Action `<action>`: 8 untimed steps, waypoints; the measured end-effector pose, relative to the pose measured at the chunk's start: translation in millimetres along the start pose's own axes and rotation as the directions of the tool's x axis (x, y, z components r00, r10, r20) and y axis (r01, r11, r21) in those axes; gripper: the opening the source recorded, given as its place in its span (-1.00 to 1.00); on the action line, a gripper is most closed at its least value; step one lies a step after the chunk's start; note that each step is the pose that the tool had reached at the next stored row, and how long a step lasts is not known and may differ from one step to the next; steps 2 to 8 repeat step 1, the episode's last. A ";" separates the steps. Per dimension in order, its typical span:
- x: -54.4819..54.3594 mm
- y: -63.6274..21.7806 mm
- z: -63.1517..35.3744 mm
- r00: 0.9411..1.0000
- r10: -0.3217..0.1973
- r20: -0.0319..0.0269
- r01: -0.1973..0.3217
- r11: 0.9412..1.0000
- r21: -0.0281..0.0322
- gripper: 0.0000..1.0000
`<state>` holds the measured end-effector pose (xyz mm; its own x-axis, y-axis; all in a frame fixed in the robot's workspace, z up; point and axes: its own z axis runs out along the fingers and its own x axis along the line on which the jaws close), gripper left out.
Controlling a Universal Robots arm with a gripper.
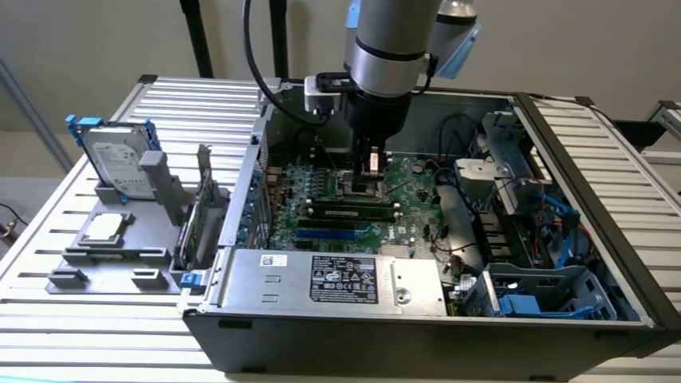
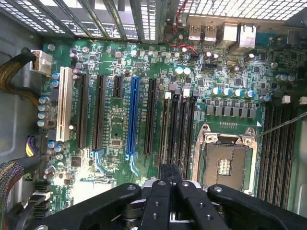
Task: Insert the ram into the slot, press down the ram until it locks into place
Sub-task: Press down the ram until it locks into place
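The ram (image 2: 164, 130) is a thin green strip seen edge-on, standing in the black ram slot (image 2: 168, 96) that lies closest to the blue slot (image 2: 133, 117). In the exterior view the ram (image 1: 349, 213) lies along the front of the black slot group (image 1: 352, 204), with white clips at the ends. My gripper (image 1: 371, 175) hangs inside the open case, just above the slots and toward the exterior view's right end of them. The black fingers (image 2: 161, 201) are shut together with nothing visibly between them, and the gripper (image 2: 169, 173) has its tip above the board.
The green motherboard (image 2: 110, 139) carries an open CPU socket (image 2: 225, 163) and a second bank of black slots (image 2: 280, 143). Cable bundles (image 2: 14, 76) and the case walls (image 1: 553, 152) hem the arm in. A hard drive (image 1: 115, 159) stands in a grey fixture outside the case.
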<state>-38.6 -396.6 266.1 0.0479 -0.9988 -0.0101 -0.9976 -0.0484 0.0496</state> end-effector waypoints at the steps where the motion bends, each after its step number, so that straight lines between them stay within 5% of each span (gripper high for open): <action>1: 0.0 0.0 0.0 1.000 0.000 0.000 0.000 1.000 0.000 -0.80; 8: 0.0 0.0 0.0 1.000 0.000 0.000 0.000 1.000 0.000 -0.80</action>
